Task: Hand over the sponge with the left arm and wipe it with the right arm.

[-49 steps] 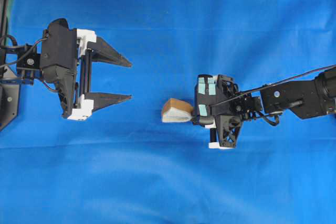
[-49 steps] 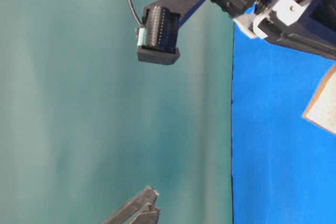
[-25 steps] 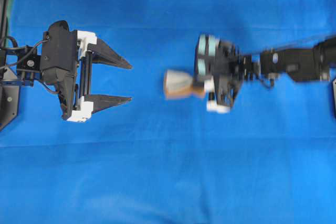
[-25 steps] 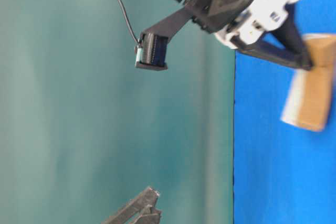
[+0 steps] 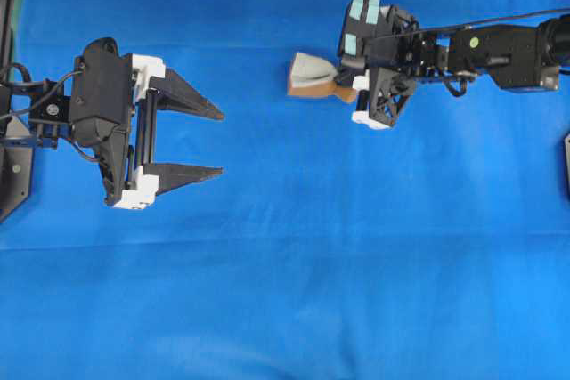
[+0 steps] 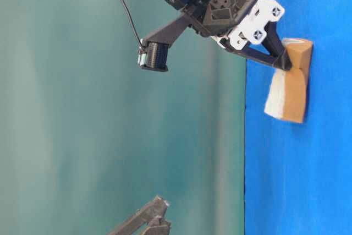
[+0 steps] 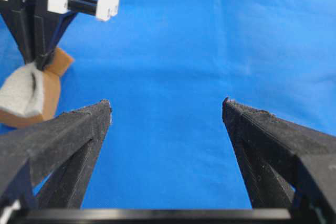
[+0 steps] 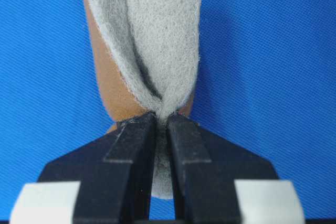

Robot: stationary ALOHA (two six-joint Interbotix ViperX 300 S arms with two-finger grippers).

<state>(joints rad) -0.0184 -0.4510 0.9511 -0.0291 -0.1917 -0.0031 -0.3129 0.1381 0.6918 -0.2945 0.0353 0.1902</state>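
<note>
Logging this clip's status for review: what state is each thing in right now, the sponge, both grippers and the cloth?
sponge: pinched and creased at one end, held by the right gripper.
right gripper: shut on the sponge.
left gripper: wide open, empty, apart from the sponge.
blue cloth: spread flat, faint wrinkles.

We see a blue cloth [image 5: 294, 264] spread flat over the whole work surface, faintly creased. In the table-level view we find a plain teal backdrop [image 6: 82, 136] meeting its edge.

Robot lab bench, blue cloth [image 5: 294, 264] over the table, teal backdrop [image 6: 82, 136]
</note>
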